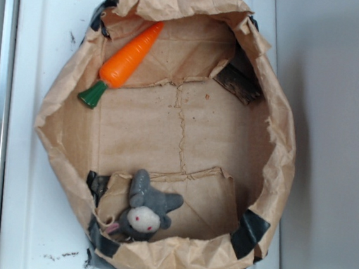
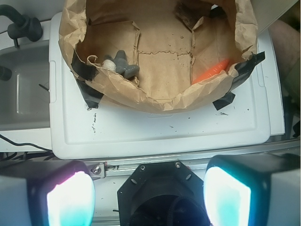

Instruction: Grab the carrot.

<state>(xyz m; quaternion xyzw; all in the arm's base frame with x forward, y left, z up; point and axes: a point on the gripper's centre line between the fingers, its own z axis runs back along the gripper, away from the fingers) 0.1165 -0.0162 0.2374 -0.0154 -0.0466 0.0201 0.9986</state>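
Carrot point(image 2: 214, 71) in plain view inside paper bag rim point(image 2: 160, 100).

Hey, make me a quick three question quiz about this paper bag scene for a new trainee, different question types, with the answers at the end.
1. True or false: the bright-orange plastic toy carrot lies inside the crumpled brown paper bag.
2. Multiple choice: in the exterior view, the small grey plush animal with a white face lies at the bag's A) top, B) bottom, C) right side.
3. Fill in: the wrist view shows the gripper with its two fingers set ____, holding nothing.

Key: 1 true; 2 B; 3 apart (open). The carrot's dark-green stem points toward the lower left in the exterior view.
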